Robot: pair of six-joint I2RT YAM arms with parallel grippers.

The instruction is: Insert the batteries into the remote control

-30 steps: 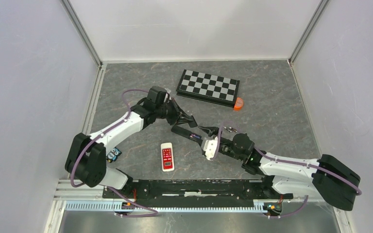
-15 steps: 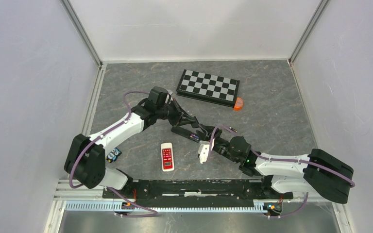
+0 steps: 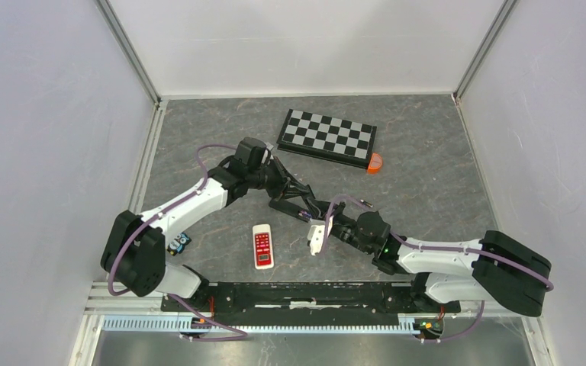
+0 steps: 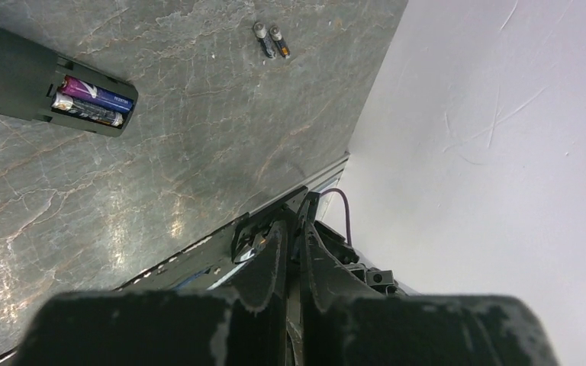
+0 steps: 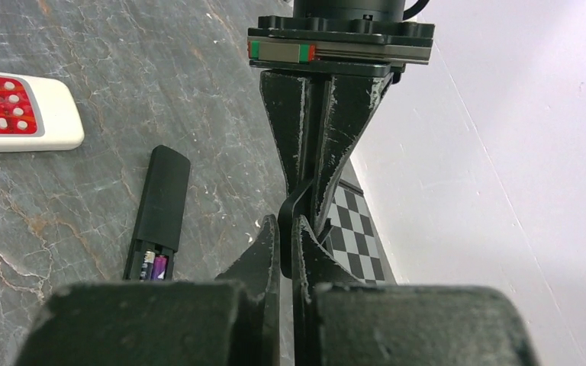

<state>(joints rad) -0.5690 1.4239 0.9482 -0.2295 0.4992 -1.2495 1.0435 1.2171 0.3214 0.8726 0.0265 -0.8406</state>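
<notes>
A black remote control lies on the table with its compartment open and one purplish and one black-and-silver battery inside, also seen as batteries in the remote control. Two loose batteries lie farther off, right of the grippers in the top view. My left gripper is shut on a thin black curved battery cover. My right gripper is shut on that cover's other end. The two meet above the table just right of the black remote.
A white remote with red buttons lies near the front. A folded chessboard and a small orange object sit at the back. A small blue item lies beside the left arm's base. Walls enclose the table.
My right gripper has slid left toward the left gripper and closed its jaws on the cover. The left gripper has stayed shut and nearly still.
</notes>
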